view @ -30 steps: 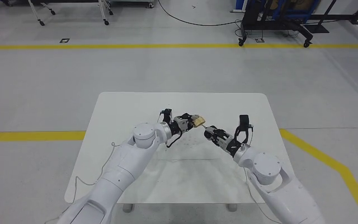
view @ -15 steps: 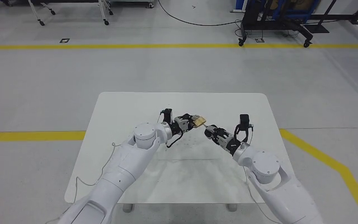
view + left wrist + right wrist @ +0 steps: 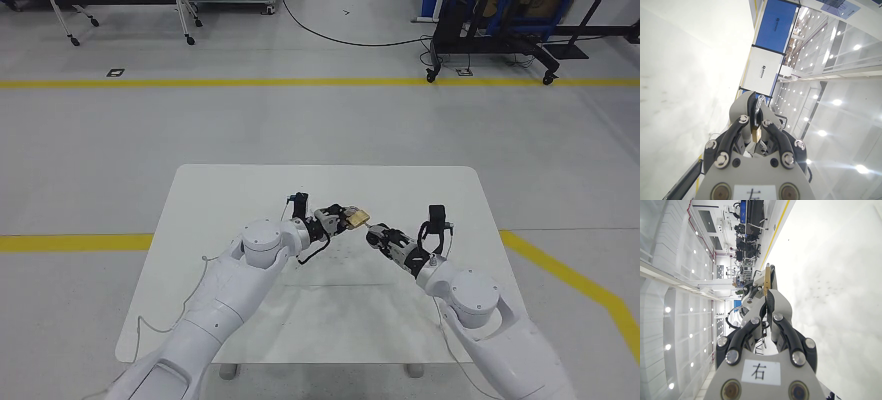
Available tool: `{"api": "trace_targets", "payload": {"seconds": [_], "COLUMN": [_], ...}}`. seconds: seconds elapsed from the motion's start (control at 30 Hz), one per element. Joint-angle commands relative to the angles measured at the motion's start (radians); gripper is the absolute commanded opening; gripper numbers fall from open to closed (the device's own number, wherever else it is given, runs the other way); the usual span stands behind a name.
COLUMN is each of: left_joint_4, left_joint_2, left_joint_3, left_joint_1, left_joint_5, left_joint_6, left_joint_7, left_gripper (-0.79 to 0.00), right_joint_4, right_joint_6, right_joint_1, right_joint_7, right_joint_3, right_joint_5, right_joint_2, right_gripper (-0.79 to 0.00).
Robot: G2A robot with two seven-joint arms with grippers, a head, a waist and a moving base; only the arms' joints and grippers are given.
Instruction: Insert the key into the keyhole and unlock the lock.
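Note:
Above the middle of the white table [image 3: 200, 300], my left gripper [image 3: 338, 218] holds a small brass padlock [image 3: 354, 215]. In the left wrist view that gripper [image 3: 757, 98] is shut on the silver shackle [image 3: 759, 104], and the brass body [image 3: 756, 134] lies between the fingers near the palm. My right gripper [image 3: 371, 235] faces it from the right, fingers shut. A slim silvery piece, the key [image 3: 766, 281], sticks out of the right gripper [image 3: 769, 293] towards the left gripper behind it. Key and lock are very close; I cannot tell whether they touch.
Both arms meet over the table's centre, and bare tabletop lies on all sides of them. A thin cable [image 3: 203, 262] hangs by the left arm. A wheeled black frame [image 3: 490, 45] stands on the floor far beyond the table.
The left arm has hardly moved, keeping the padlock close to the right gripper. The right gripper has stayed in place.

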Motion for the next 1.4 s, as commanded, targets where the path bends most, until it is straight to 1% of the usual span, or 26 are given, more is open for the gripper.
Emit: {"api": "trace_targets", "payload": {"seconds": [0.0, 0.43, 0.83, 0.87, 0.9, 0.93, 1.2, 1.37], "left_joint_4": [-0.006, -0.052, -0.057, -0.058, -0.057, -0.057, -0.040, 0.002], "left_joint_2": [0.000, 0.001, -0.002, -0.002, -0.002, -0.002, -0.002, -0.001], "left_joint_3": [0.000, -0.010, -0.015, -0.015, -0.016, -0.017, -0.044, -0.079], "left_joint_1": [0.002, 0.023, 0.027, 0.027, 0.027, 0.027, 0.030, 0.024], "left_joint_5": [0.011, 0.059, 0.079, 0.081, 0.081, 0.081, 0.046, -0.045], "left_joint_6": [-0.004, 0.008, 0.020, 0.021, 0.022, 0.023, 0.023, 0.036], "left_joint_7": [0.009, 0.030, 0.020, 0.020, 0.020, 0.020, -0.011, -0.097], "left_gripper": [-0.785, -0.785, -0.785, -0.785, -0.785, -0.785, -0.785, -0.785], "right_joint_4": [0.003, 0.010, 0.013, 0.015, 0.017, 0.020, 0.022, 0.015], "right_joint_6": [0.002, 0.009, 0.021, 0.021, 0.020, 0.019, -0.033, -0.135], "right_joint_1": [0.003, 0.009, 0.025, 0.028, 0.031, 0.033, 0.023, -0.006], "right_joint_7": [-0.002, -0.013, -0.012, -0.013, -0.013, -0.013, 0.011, 0.085], "right_joint_3": [-0.002, -0.012, -0.025, -0.027, -0.029, -0.031, -0.007, 0.059], "right_joint_5": [-0.001, -0.020, -0.028, -0.027, -0.027, -0.026, -0.001, 0.075], "right_joint_2": [-0.002, -0.013, -0.024, -0.026, -0.027, -0.028, -0.031, -0.027], "right_gripper": [-0.785, -0.785, -0.785, -0.643, -0.206, 0.000, 0.000, 0.000]}}
